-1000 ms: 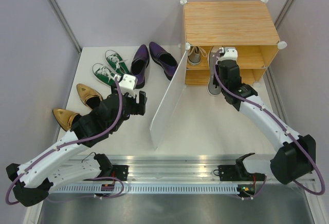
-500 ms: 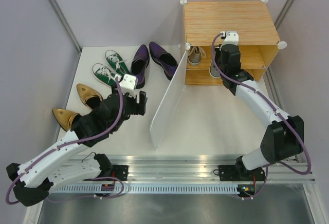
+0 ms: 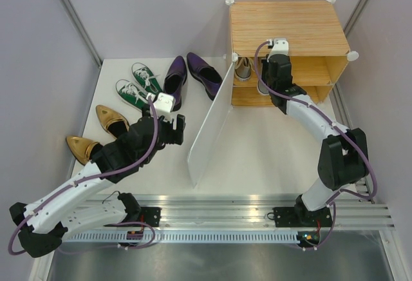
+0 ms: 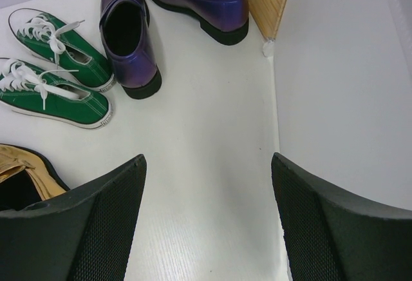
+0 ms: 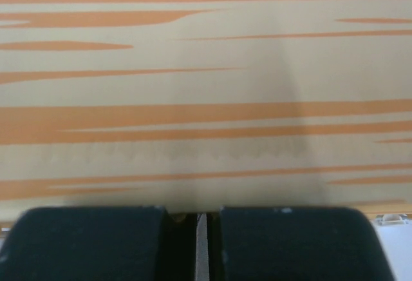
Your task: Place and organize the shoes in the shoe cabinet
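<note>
Grey sneaker [image 3: 261, 88] that stuck out of the shoe cabinet [image 3: 286, 26] a second ago now sits at its opening, though our arm hides how deep. Our right gripper [image 5: 201, 220] has moved to the cabinet's front edge, jaws pressed shut on nothing we can see. The mate [image 3: 243, 68] stands inside the cabinet. Our left gripper [image 4: 207, 160] hangs wide open and empty left of the cabinet's white door [image 3: 209, 126]. The purple dress shoes [image 4: 129, 42] wait behind that gripper, the green sneakers and gold shoes [image 3: 109, 118] farther left. We judge three pairs remain.
</note>
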`<state>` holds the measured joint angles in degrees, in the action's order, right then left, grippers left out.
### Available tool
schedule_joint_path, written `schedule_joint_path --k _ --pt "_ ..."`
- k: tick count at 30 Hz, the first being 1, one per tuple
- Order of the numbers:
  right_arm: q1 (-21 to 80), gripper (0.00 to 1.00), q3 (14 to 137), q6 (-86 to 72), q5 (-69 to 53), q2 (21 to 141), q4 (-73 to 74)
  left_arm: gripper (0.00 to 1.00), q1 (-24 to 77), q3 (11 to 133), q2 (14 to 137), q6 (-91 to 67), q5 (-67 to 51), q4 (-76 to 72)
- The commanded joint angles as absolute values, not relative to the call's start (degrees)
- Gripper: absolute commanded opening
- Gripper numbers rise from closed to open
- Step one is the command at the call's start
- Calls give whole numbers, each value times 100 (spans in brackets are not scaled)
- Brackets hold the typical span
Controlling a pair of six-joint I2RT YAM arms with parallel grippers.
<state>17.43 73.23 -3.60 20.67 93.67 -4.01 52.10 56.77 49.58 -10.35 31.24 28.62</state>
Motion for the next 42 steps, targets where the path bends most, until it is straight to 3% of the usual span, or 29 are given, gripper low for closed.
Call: schedule_joint_path --k 1,3,4,5,8,21,29,42 --pt "1740 4 7550 -316 2197 9360 -1397 82 5186 5660 5001 -826 3067 2725" --pt "1740 19 7567 -290 2180 9395 -1389 82 5186 5660 5018 -817 3076 2725" --pt "1740 39 7593 -281 2180 9396 -1380 82 5186 5669 5019 -809 3067 2725" --pt "1740 48 7602 -281 2171 9396 -1371 82 5186 5669 5027 -800 3067 2725" --pt "1740 63 7637 -264 2136 9352 -1345 82 5186 5669 5018 -791 3067 2742" --pt "1740 66 6979 -553 1635 8255 -923 83 5186 5678 4966 -817 3032 2751" --pt "1740 85 5724 -1229 1415 7278 -975 83 5186 5678 4992 -853 2944 2742" --pt "1732 85 5053 -1239 1555 7672 -1503 83 5186 5669 5019 -861 2909 2742"
